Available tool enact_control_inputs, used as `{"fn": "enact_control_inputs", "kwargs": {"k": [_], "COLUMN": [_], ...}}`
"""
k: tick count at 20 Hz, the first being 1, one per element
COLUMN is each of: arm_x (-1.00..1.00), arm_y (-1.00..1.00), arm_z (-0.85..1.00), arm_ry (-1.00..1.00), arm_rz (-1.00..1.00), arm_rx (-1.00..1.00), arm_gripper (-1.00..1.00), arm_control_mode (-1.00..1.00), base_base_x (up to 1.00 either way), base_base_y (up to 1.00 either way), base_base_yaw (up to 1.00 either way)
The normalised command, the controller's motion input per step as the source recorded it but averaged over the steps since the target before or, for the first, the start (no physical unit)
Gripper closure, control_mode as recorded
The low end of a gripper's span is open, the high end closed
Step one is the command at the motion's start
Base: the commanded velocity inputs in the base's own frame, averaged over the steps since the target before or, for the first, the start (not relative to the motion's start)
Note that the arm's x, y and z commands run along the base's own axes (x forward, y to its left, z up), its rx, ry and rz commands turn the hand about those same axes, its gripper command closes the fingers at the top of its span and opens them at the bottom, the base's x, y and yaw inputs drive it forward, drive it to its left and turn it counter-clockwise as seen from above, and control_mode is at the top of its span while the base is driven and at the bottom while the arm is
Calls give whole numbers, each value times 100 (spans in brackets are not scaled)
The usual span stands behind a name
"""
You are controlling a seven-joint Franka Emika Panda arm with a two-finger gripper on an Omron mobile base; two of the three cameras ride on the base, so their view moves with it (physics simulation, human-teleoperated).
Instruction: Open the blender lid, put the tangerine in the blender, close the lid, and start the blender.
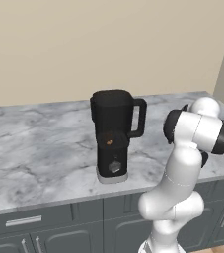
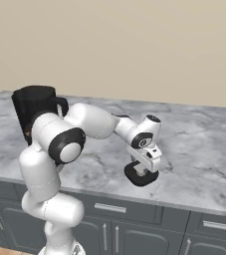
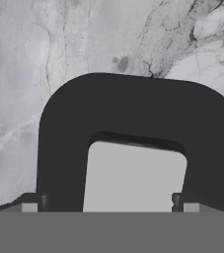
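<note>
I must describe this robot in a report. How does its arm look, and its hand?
The arm is built of glossy white rounded segments with dark, nearly black rings and caps at the joints. It shows no cables. The hand is a small white block at the arm's end. Its two finger tips are small, dark and square-edged in the hand view.

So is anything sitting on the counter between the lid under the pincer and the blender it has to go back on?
Nothing visible does. The blender lid lies flat on the counter under the pincer, off to the right of the blender. The marble between them looks bare; the robot's own arm blocks part of it.
</note>
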Motion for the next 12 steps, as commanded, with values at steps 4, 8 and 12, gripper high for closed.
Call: {"fn": "enact_control_inputs", "kwargs": {"k": [4, 8, 12], "arm_x": [0, 0, 0], "arm_y": [-3, 0, 0], "arm_z": [-6, -43, -53], "arm_ry": [0, 0, 0], "arm_rz": [0, 0, 0], "arm_rx": [0, -1, -2], "arm_gripper": [-100, -100, -100], "arm_control_mode": [-100, -100, -100], "base_base_x": [0, 0, 0], "base_base_y": [0, 0, 0], "base_base_yaw": [0, 0, 0]}}
